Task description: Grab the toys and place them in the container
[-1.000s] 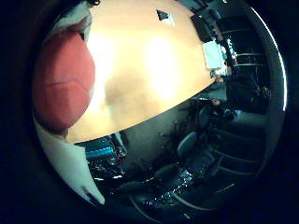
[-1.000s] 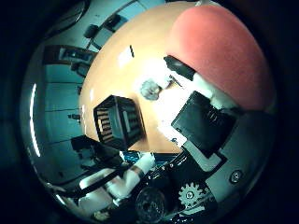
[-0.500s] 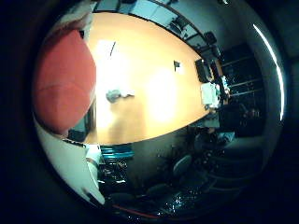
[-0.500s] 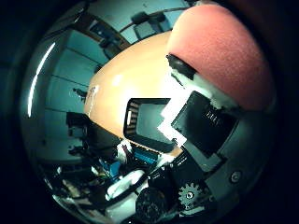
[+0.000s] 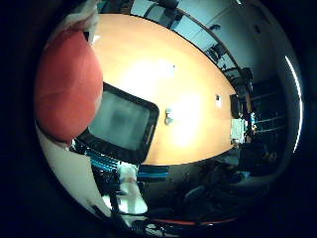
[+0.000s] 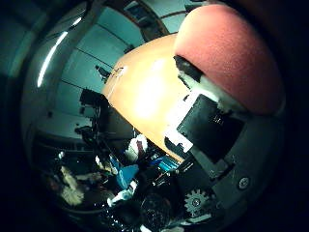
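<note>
Here the white-and-black robot hand [image 6: 212, 130] clasps a round red soft toy [image 5: 67, 91] above the long orange wooden table [image 5: 163, 84]; a black rectangular container [image 5: 121, 121] sits at the table's edge, with dark office chairs [image 5: 218, 49] beyond the table.

From my station, the toy [image 5: 67, 89] sat right against the palm, filling much of both views, with the hand [image 6: 212, 140] wrapped around it. The container [image 5: 121, 124] stood on the table [image 5: 198, 89] at its near edge, partly behind the toy and well below the palm. Just beside the container, on the tabletop, lay a small object [image 5: 169, 116], apart from the container's wall; I could not tell what it was. A few other small items [image 5: 237, 130] rested toward the table's far end. Chairs [image 5: 218, 49] stood along the table's opposite side.
</note>
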